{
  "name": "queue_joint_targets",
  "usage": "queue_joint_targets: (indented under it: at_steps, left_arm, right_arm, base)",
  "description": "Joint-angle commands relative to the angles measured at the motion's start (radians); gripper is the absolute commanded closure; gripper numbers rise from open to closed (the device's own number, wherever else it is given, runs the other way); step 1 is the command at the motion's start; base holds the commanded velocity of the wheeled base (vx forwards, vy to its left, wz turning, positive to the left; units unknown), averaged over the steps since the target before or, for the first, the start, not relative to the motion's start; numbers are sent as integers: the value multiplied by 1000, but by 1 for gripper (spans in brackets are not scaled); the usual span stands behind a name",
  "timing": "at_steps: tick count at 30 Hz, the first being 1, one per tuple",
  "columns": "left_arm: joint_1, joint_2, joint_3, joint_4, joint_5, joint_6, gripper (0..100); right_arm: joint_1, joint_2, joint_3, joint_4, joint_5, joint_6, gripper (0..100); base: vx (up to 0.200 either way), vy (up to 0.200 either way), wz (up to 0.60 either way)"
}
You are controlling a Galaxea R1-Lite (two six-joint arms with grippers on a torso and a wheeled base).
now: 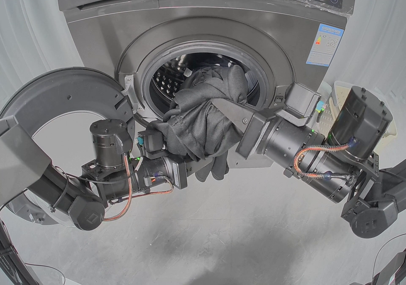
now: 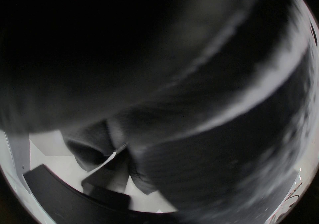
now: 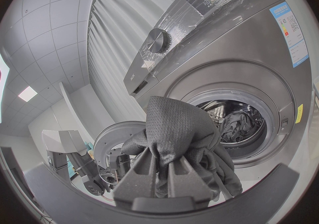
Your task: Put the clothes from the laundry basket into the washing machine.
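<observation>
Holding 1 black garment (image 1: 203, 116) between 2 grippers before the mouth of the washing machine (image 1: 127, 23), as seen from the head view. On the outer side of the left gripper (image 1: 190, 166), the round door (image 1: 63, 95) stands swung wide open, which leaves the approach to the drum (image 1: 169, 80) unobstructed. The left gripper sits beneath the bundle, buried in cloth; whether it clamps the fabric or merely props it cannot be told. The garment bulges above that gripper and in front of the lower lip of the opening, with a loose tail hanging below. The support from underneath probably serves to take the garment over from the right gripper. The right gripper (image 1: 220, 106) meets the bundle from the opposite side, pinched tight on an upper fold. Behind the right wrist lies the pale, perforated laundry basket (image 1: 338, 102).

The right wrist view adds what the head view hides: both fingers (image 3: 143, 174) pressed together on the garment (image 3: 176, 125), and other dark clothes (image 3: 239, 125) lying in the drum beyond the bundle. The left wrist view gives the garment (image 2: 199, 168) draped close over the lens.
</observation>
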Motion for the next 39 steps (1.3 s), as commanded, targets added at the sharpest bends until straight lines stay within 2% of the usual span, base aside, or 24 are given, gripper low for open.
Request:
queue_joint_targets:
  at_steps: [1, 6, 15, 16, 19, 20, 21, 22, 26, 31, 34, 39]
  left_arm:
    - [-27, -3, 12, -12, 7, -9, 100]
    - [-53, -18, 40, -16, 7, -8, 100]
    - [-129, -162, 164, -21, 13, 0, 100]
    - [-129, -184, 166, -21, 18, -2, 100]
    - [-129, -210, 163, -21, 28, -2, 100]
    - [-129, -247, 158, -19, 36, -5, 100]
    - [-129, -247, 158, -19, 36, -5, 100]
    - [-127, -281, 149, -16, 36, -6, 100]
    - [-121, -307, 123, -16, 53, -8, 100]
    - [-118, -308, 89, -19, 79, -11, 100]
    - [-118, -308, 57, -21, 120, -28, 100]
    - [-116, -310, 32, -32, 142, -35, 100]
  right_arm:
    - [0, -8, 7, 0, 0, 0, 100]
    - [0, -9, 8, 0, 0, -2, 100]
    - [-22, -9, 28, 0, 0, -5, 100]
    - [-26, -11, 35, 1, 0, -5, 0]
    - [-40, -12, 61, 3, 0, -11, 0]
    - [-59, -17, 90, 1, 0, -32, 0]
    - [-60, -17, 93, 3, 0, -34, 0]
    - [-65, -19, 139, 1, 2, -54, 0]
    - [-54, -34, 212, 1, 2, -62, 0]
    - [-66, -58, 222, 1, 2, -71, 0]
    - [-78, -83, 243, 4, 2, -74, 0]
    - [-86, -91, 278, 1, 2, -89, 0]
  base:
    - [0, 0, 0]
    - [0, 0, 0]
    - [0, 0, 0]
    - [0, 0, 0]
    - [0, 0, 0]
    - [0, 0, 0]
    - [0, 0, 0]
    - [0, 0, 0]
    - [0, 0, 0]
    - [0, 0, 0]
    - [0, 0, 0]
    - [0, 0, 0]
